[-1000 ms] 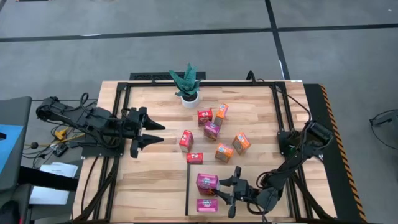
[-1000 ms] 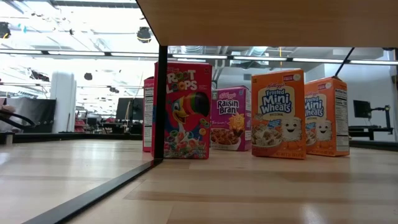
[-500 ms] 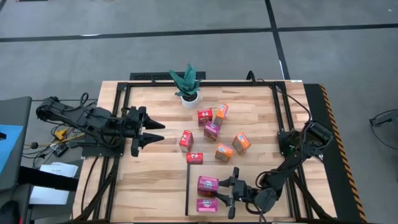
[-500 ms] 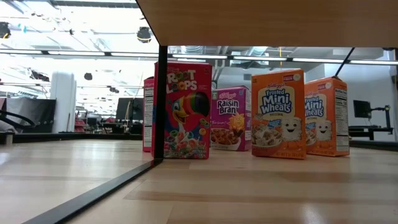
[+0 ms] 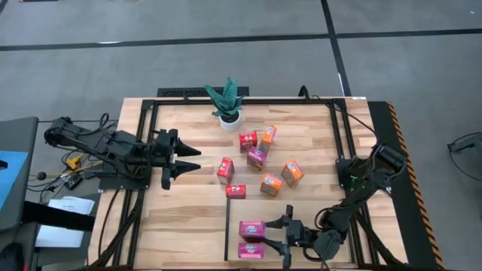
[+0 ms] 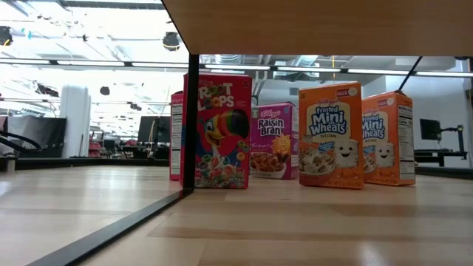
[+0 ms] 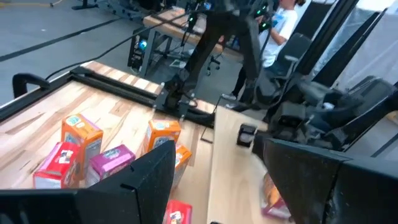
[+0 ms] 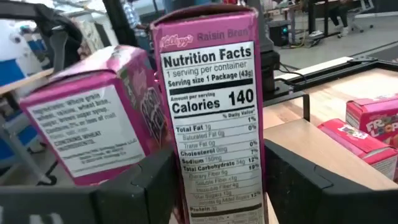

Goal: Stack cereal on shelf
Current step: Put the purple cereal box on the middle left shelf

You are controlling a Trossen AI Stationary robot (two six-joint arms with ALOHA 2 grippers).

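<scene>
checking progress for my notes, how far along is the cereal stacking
Early. Two magenta boxes lie on the shelf. The right end effector is at the upper one, jaws either side of it in the wrist view. Seven boxes wait on the table near the plant. The left end effector waits, open.

- Raisin Bran box (image 8: 211, 112): magenta, white nutrition panel with black print.
- Froot Loops box (image 6: 222, 130): red, rainbow-coloured toucan.
- Frosted Mini Wheats box (image 6: 330, 134): orange.
- Worktop (image 5: 188, 203): pale striped wood.
- Shelf (image 5: 301, 214): light wood, black edging.
</scene>
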